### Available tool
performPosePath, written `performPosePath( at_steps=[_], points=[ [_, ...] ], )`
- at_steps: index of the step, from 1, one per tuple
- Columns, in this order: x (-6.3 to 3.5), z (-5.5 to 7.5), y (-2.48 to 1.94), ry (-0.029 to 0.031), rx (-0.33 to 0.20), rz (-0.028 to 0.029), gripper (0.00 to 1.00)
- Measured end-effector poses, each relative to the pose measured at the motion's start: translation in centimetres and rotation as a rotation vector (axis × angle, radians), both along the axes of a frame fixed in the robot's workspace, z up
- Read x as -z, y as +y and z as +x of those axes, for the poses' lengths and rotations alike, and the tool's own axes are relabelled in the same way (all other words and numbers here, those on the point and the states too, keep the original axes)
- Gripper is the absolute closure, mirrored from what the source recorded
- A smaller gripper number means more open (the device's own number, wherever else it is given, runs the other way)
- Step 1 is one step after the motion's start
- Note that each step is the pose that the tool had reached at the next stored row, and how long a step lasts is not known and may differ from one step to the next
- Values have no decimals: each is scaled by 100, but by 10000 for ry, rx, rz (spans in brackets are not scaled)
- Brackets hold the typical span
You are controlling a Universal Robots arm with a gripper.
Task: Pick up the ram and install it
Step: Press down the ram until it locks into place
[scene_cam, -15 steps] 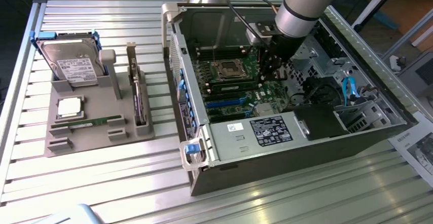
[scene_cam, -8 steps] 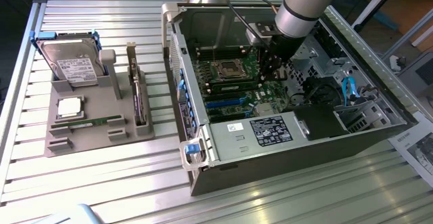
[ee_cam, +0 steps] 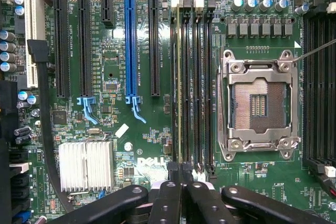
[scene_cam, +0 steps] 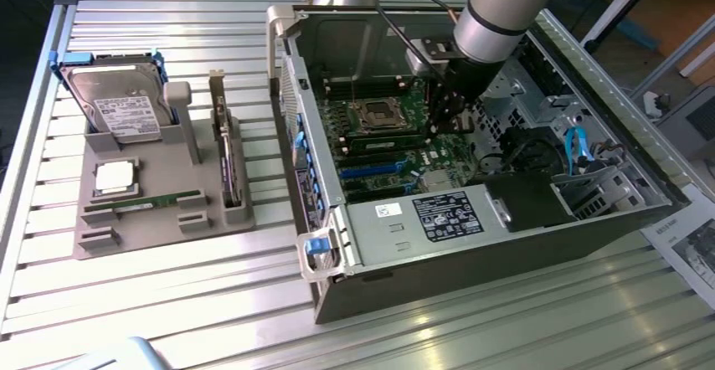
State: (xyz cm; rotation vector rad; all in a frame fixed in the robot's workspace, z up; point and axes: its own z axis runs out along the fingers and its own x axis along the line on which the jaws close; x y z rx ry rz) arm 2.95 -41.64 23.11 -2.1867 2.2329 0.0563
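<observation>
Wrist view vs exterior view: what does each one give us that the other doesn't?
Wrist view alone: shut gripper fingertips at the end of a memory slot beside the empty processor socket, the blue expansion slot and a small silver heatsink.

Exterior view alone: the grey parts tray beside the case, with a hard drive, a silver processor chip and a green ram stick lying in it.

Both: the motherboard inside the open computer case.
</observation>
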Motion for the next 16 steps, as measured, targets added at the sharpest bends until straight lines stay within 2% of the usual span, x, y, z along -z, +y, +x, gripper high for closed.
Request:
performPosePath(
  at_steps=[6, 12, 16],
  points=[
    [-15, 1, 1, 0, 2, 5, 90],
    [-169, 19, 0, 26, 0, -14, 90],
    [-176, 20, 0, 26, 0, -13, 90]
  ],
)
